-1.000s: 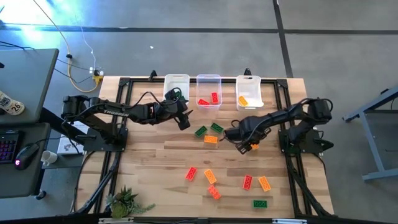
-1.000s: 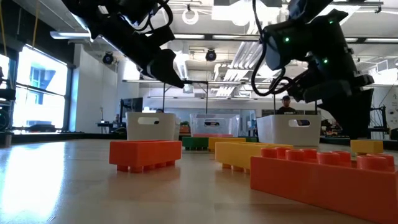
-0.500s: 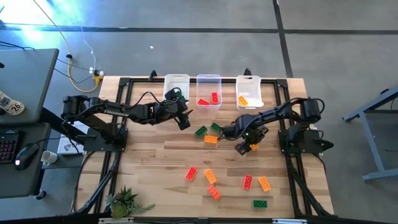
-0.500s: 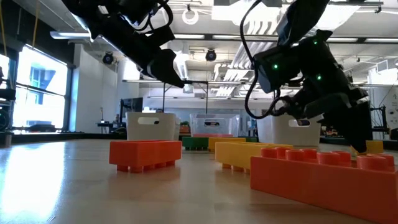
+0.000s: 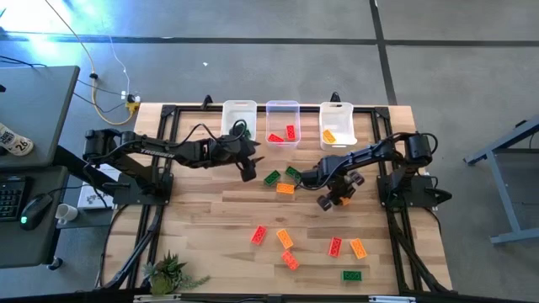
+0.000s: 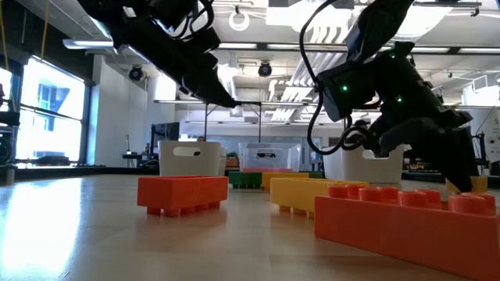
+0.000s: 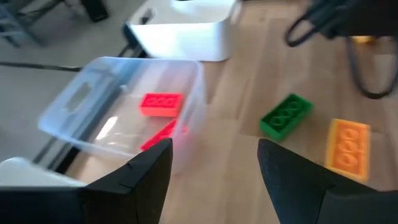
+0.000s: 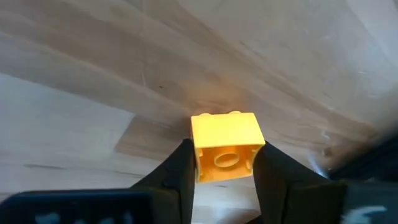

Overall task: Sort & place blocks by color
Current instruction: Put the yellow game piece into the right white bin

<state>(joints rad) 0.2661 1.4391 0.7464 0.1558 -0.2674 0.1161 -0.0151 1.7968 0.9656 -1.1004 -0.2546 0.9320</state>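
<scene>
My right gripper [image 5: 334, 199] is shut on an orange-yellow block [image 8: 225, 149] on the table's right half, in front of the right bin [image 5: 337, 126]. My left gripper [image 7: 211, 186] hangs open above the table, just in front of the left white bin's right edge; the middle clear bin [image 7: 93, 118] holds red blocks [image 7: 161, 103]. Two green blocks [image 5: 271, 178] [image 5: 292, 172] and an orange one [image 5: 285, 188] lie flat on the wood between the two grippers. Several more red, orange and green blocks [image 5: 285, 238] lie near the front edge. My right gripper pinches the orange-yellow block's two opposite side walls [image 8: 198, 155] between its two fingers [image 8: 177, 177]. The fingers come slanting down from above. The block's hollow face [image 8: 225, 160] is turned toward the wrist. Whether it is clear of the wood I cannot tell.
Three bins stand in a row at the far edge: white left [image 5: 239, 118], clear middle [image 5: 283, 122], white right with an orange block [image 5: 329, 135]. A small plant [image 5: 168, 271] sits at the near left corner. Bare wood lies in the table's left half.
My right gripper has come down onto the orange-yellow block and shut on it; its arm has drawn in toward the table's left. The block lies about where it was.
</scene>
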